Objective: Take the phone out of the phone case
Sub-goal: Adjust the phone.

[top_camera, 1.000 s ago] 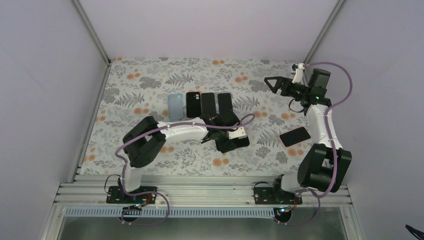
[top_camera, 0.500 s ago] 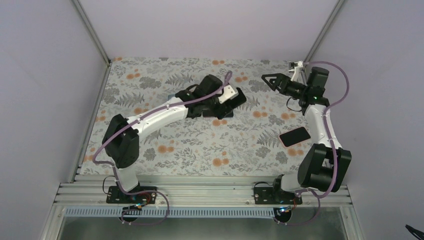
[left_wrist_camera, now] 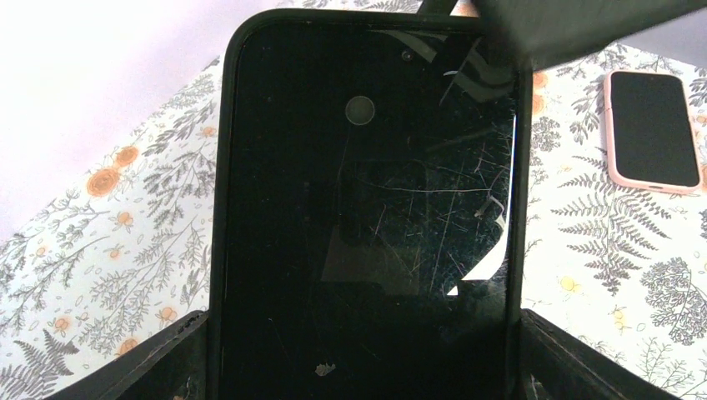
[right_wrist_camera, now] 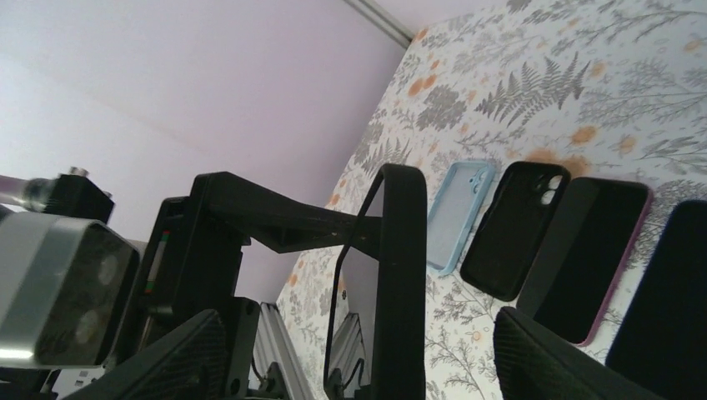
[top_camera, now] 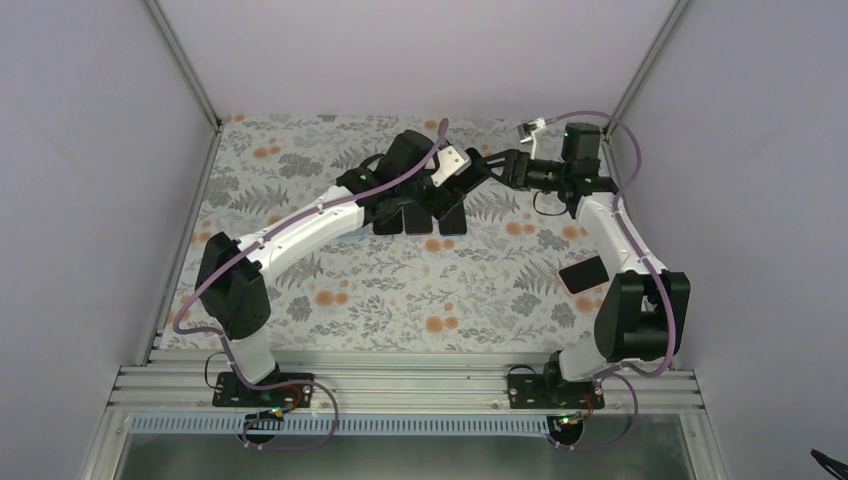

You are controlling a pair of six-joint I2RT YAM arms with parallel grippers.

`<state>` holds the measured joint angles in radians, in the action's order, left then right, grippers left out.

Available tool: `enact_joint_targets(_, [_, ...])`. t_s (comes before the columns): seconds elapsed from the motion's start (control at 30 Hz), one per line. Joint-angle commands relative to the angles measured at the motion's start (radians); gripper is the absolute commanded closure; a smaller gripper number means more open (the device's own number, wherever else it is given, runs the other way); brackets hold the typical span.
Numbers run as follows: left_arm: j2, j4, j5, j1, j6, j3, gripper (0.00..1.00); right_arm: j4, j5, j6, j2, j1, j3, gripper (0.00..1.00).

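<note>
Nothing readable on the phone [left_wrist_camera: 367,208] or its black phone case [left_wrist_camera: 220,208]: only a dark screen with fine scratches, a faint round mark near the top and a bright sliver of glare at the right. Held off the floral table [top_camera: 400,290] at far centre. Clamped at its lower end between the two fingers of the left gripper [left_wrist_camera: 363,333], pressed on both long sides of the case. Bottom end cut off by the frame; top right corner hidden behind a dark bar [left_wrist_camera: 584,25]. Long axis running away from the left wrist, rightward and a little far, toward the right gripper [right_wrist_camera: 358,317]. Screen facing the left wrist camera, edge-on to the right one. Right fingers apart, astride that edge; contact hard to judge.

Below, in a row on the table:
- a light blue case [right_wrist_camera: 461,212]
- a black case [right_wrist_camera: 517,229] with a camera cut-out
- a pink-rimmed phone [right_wrist_camera: 592,258]
- a dark slab [right_wrist_camera: 667,292] cut off at the frame edge

From above, much of that row covered by the left arm [top_camera: 310,225].
</note>
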<state>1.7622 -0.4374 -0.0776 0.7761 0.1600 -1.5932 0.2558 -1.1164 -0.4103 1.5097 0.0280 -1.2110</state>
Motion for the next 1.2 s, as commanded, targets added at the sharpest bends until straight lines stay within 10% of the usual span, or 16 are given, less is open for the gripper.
enact_joint_targets(0.0, [-0.061,0.056,0.018,-0.003,-0.021,-0.039,0.5,-0.016,-0.02,-0.041,0.025,0.039,-0.031,0.28])
enact_joint_targets(0.5, [-0.097,0.043,-0.016,-0.002,-0.015,-0.032,0.48,-0.027,0.001,-0.072,0.029,0.071,-0.061,0.96])
enact_joint_targets(0.77, [-0.169,-0.136,-0.079,-0.002,0.111,-0.048,0.01,0.025,-0.018,0.01,-0.001,0.07,-0.097,0.96])
enact_joint_targets(1.17, [-0.325,-0.451,-0.052,-0.012,0.414,-0.094,0.0,0.243,-0.051,0.324,-0.039,0.171,-0.147,0.96])
